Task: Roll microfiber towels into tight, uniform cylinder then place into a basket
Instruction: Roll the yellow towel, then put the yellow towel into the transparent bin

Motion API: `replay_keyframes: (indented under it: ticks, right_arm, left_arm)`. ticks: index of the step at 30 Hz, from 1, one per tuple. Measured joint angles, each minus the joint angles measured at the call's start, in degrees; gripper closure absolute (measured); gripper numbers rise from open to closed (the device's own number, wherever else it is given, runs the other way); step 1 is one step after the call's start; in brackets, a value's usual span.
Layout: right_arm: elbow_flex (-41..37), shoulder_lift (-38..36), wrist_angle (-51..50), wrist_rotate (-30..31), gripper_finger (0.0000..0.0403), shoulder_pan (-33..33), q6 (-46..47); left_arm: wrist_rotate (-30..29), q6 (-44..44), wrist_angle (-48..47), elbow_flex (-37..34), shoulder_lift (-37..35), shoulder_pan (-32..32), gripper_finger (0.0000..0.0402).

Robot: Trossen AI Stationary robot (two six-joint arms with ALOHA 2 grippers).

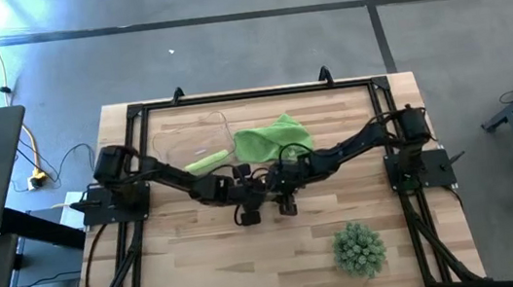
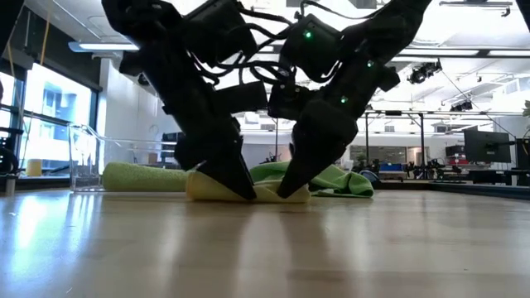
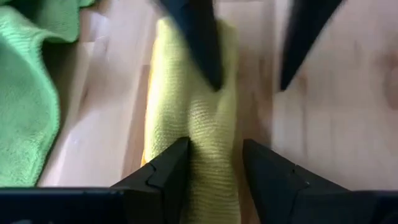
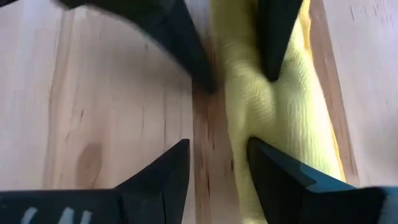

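A bright yellow microfiber towel, rolled into a long narrow bundle, lies on the wood at the table's middle. My left gripper and my right gripper come down on it side by side, both open. In the high view the arms hide the yellow towel. A loose lime green towel lies crumpled just behind them. A rolled green towel lies at the clear basket; whether inside it, I cannot tell. My left gripper has one fingertip on top of the yellow roll's edge, and the other fingertip stands on the wood beside the roll. The fingers slant down from the table's left. The roll lies flat on the table. My right gripper has one fingertip on top of the yellow roll, while its other fingertip stands over bare wood beside it. The fingers slant down from the table's right and meet the roll close to the left gripper. The roll rests on the wood.
A spiky green ball-shaped plant stands near the front right. A black frame runs around the table's far and side edges. Bare wood lies in front of the grippers toward the near edge.
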Motion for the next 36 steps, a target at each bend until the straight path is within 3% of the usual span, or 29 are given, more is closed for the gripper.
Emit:
replay_keyframes:
  ticks: [3, 10, 17, 25, 36]
  right_arm:
    - [-0.15, -2.90, -4.74, -0.30, 0.0247, 0.53, 0.29]
    - [-0.15, -11.96, -16.30, -0.61, 0.0247, 3.87, 0.79]
    - [-0.13, -20.12, -21.63, 0.01, 0.0247, 7.82, 0.18]
    - [-0.04, -27.84, -23.87, 1.85, 0.0247, 10.48, 0.18]
    - [0.04, -32.94, -24.72, 2.01, 0.0247, 11.42, 1.03]
  left_arm:
    - [1.59, -1.90, 0.04, 0.07, 0.08, 1.75, 0.0274]
    - [14.87, -5.48, -0.64, 0.13, 0.61, 7.59, 0.0313]
    - [25.17, -8.02, -0.36, 0.00, 0.40, 10.68, 0.0387]
    - [27.25, -10.92, -2.99, 1.57, -2.30, 10.39, 0.0397]
    - [28.82, -6.64, -15.41, 8.45, -15.15, 11.76, 0.0400]
